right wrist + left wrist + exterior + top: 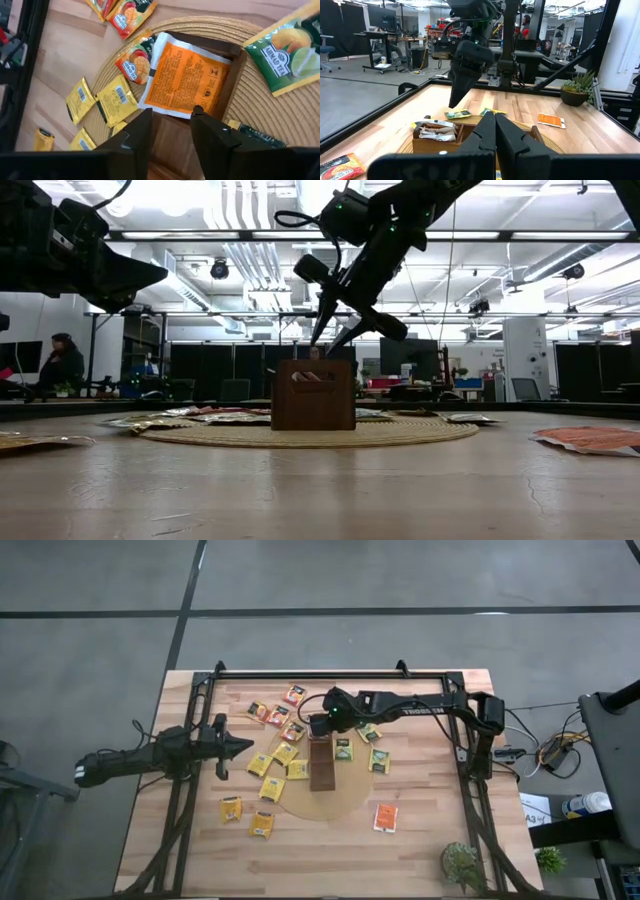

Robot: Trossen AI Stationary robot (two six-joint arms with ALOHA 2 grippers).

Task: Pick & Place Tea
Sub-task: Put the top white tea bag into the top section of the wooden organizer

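Now orange sachet (186, 82) flat across tray (239, 62)

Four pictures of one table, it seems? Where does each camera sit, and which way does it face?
High: overhead, straight down; both arms, right gripper over the tray.
Low: table height, looking level; tray on the round mat.
Left wrist: on the left arm, past its shut left gripper at the tray.
Right wrist: looking down between open fingers at an orange sachet.
All four show the tray.
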